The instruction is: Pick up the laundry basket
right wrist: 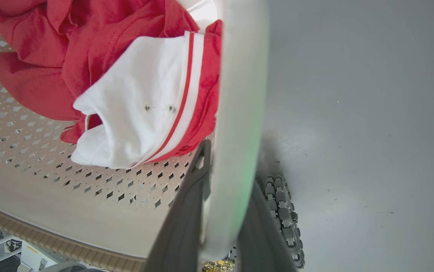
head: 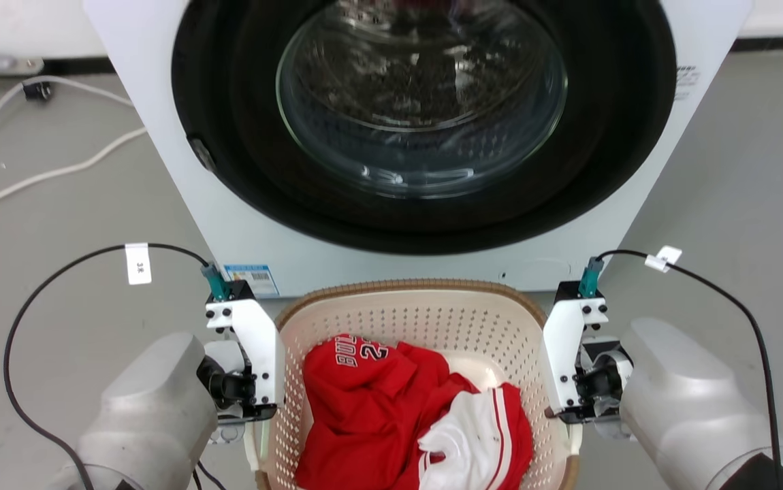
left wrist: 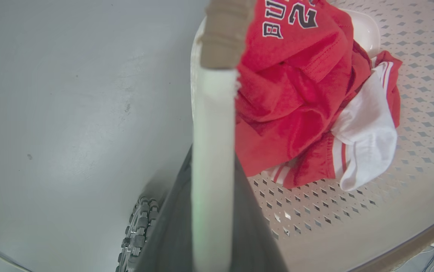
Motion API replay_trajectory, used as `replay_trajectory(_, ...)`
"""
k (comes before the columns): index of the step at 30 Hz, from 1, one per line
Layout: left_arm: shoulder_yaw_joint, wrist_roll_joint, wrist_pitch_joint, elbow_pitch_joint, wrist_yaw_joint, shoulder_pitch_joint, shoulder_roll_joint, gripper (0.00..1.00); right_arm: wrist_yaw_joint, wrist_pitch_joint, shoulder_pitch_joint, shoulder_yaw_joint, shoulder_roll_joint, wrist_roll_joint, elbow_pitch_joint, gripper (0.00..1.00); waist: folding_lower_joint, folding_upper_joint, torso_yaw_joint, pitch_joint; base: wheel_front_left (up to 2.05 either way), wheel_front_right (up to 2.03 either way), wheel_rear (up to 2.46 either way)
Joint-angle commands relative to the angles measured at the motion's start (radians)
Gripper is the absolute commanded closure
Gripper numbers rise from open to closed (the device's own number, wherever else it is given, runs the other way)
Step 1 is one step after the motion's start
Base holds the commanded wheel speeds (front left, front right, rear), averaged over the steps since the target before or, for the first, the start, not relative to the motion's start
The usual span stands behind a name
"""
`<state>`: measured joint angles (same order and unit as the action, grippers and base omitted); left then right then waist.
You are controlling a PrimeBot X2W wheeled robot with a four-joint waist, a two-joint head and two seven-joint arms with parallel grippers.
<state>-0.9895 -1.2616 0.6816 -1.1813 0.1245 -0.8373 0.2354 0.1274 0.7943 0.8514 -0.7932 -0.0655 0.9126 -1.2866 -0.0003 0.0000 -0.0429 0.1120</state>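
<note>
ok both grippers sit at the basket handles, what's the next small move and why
Probably raise both arms straight up together: the left gripper and right gripper each clamp a white handle of the laundry basket, so an even lift should keep it level.

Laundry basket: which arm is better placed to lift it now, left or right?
Neither wins: the left pincer straddles one white handle of the laundry basket, and the right pincer straddles the other handle. Lifting with both together looks best.
</note>
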Motion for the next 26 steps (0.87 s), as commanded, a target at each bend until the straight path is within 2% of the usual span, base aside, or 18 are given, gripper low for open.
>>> replay_trajectory(1, 0.002, -0.01, 0.002, 0.014, 0.011, 0.012, -0.036, 1.0, 0.006, 0.005, -0.015, -0.001, 0.028, 0.013, 0.012, 1.0, 0.0003, 0.0, 0.001, -0.03, 0.0, 0.0, 0.0)
replay_trajectory(12, -0.005, -0.042, 0.033, -0.002, 0.012, 0.064, -0.061, 1.0, 0.006, 0.04, -0.074, -0.013, 0.03, 0.025, 0.006, 1.0, 0.0003, 0.0, 0.002, -0.124, 0.0, 0.0, 0.0)
replay_trajectory(26, -0.017, -0.051, 0.031, -0.007, 0.012, 0.049, -0.066, 1.0, 0.008, 0.037, -0.069, 0.002, 0.03, 0.005, 0.004, 1.0, 0.0003, 0.0, -0.001, -0.143, 0.0, 0.0, 0.0)
